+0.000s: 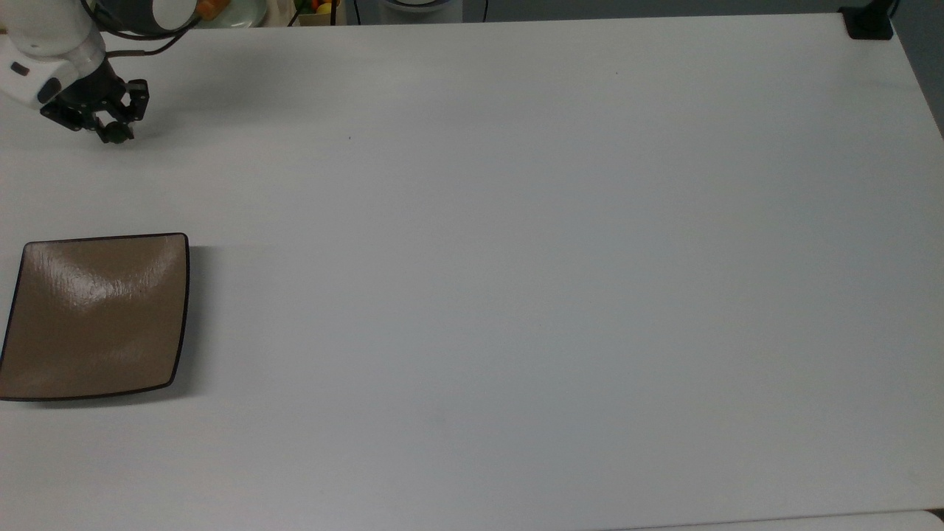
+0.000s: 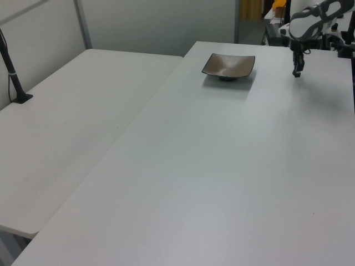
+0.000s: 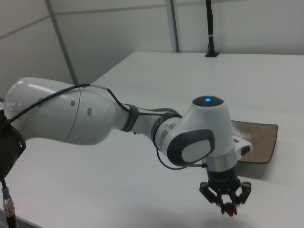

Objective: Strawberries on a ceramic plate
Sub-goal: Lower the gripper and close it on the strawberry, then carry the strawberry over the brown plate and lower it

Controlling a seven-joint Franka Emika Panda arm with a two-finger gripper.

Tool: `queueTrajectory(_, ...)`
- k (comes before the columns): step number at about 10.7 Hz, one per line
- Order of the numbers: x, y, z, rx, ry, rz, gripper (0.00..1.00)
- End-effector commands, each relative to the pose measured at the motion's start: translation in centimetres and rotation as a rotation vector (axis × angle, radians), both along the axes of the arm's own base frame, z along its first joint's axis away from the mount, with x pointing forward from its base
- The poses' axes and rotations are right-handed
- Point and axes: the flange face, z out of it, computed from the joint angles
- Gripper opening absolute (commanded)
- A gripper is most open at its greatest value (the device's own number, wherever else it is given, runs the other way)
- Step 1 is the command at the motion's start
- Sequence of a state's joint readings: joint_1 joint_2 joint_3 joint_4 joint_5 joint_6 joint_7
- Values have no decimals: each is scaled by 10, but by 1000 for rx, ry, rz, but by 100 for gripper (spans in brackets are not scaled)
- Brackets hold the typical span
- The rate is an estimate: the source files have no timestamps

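Note:
My gripper [image 1: 114,133] is at the top view's upper left, shut on the strawberry [image 1: 116,135], a tiny dark berry held between its black fingers. In the right view the gripper [image 3: 229,209] hangs a little above the white table with the red strawberry [image 3: 229,211] pinched at its tips. In the left view the gripper [image 2: 297,72] is at the far right, to the right of the plate. The ceramic plate [image 1: 96,317], square, glossy and tan-brown with a dark rim, sits empty at the top view's left edge, well below the gripper. It also lies behind the arm, the plate [image 3: 259,137] in the right view, and the plate [image 2: 228,65] in the left view.
The white table [image 1: 516,295] stretches wide to the top view's right. A black clamp mount [image 1: 869,22] sits at its top right corner. A second white table [image 2: 66,127] adjoins on the left view's left, with a black post [image 2: 14,77]. Colourful items [image 1: 317,7] stand beyond the far edge.

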State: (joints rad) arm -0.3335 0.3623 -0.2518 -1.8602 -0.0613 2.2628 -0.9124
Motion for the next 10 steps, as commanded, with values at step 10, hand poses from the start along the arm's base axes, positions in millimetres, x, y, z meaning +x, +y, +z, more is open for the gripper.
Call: queueTrajectory(10,101,26,84,138,-428,-288,10)
